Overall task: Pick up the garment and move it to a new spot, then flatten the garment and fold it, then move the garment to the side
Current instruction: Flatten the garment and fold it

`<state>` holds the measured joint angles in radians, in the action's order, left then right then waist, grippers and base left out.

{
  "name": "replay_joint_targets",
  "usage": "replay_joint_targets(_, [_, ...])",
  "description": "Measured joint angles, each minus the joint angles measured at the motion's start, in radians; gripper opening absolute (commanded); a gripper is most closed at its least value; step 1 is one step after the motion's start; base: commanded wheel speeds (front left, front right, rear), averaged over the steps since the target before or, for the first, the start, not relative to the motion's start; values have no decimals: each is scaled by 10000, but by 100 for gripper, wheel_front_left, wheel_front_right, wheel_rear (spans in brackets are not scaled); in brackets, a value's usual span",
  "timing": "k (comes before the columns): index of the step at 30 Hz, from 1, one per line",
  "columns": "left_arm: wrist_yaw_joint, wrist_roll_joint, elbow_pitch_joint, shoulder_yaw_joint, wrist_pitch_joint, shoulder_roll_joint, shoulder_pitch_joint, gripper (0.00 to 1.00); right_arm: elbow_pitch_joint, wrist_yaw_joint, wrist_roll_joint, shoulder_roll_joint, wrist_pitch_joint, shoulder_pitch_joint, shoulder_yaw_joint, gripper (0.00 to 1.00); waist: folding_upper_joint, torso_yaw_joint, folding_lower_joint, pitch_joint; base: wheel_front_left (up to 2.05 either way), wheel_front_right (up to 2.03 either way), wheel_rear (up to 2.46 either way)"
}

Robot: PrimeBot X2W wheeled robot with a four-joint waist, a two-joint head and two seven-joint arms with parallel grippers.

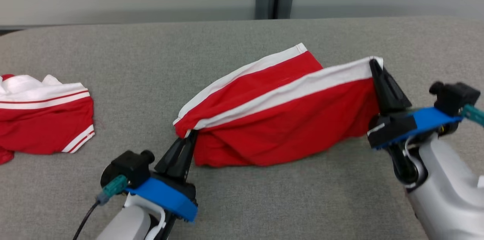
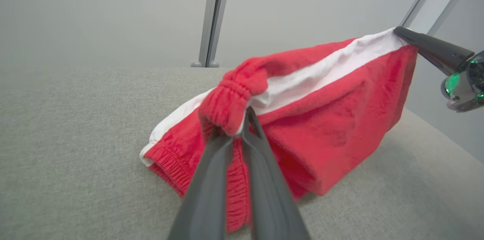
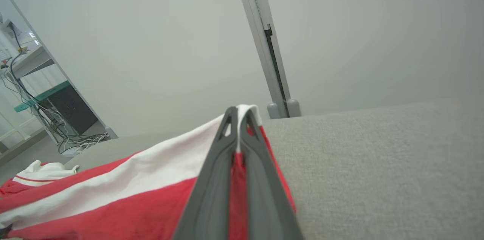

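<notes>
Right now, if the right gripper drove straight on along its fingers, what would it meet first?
Besides the red garment it grips, nothing close: the right gripper points low over the table toward the grey wall beside the post. Depth is unclear.

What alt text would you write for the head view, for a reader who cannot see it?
A red garment with white stripes hangs stretched between the left hand and the right hand, both shut on its ends, its lower folds on a grey table. A second red-and-white garment lies crumpled at the left edge.

Soft, even light leaves a faint shadow beneath the garment (image 1: 280, 119).
</notes>
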<state>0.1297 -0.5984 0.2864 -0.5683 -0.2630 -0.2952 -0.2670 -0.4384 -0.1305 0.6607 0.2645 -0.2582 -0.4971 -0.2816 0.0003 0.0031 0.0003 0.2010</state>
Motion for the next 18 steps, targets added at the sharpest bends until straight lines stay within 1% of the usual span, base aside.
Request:
replay_joint_targets(6, [0,-50,863,23,0,431,-1528,0,-2621,0,-209,29,44,-2904,-570,0,0,355,0,830,0,0,0])
replay_joint_targets(9, [0,-58,1310,67,0,579,-2153,0,-3764,0,-395,-98,23,-4068,-951,0,0,552,1,1280,0,0,0])
replay_joint_targets(13, [0,-84,1831,-150,0,796,-2730,0,-5246,0,-627,-240,15,-5027,-1363,0,1,823,1,1766,0,0,0])
replay_joint_targets(18, [0,-102,2257,-224,0,844,-3023,0,-6218,0,-658,-558,-6,-5621,-1737,0,2,1008,1,2162,0,0,0])
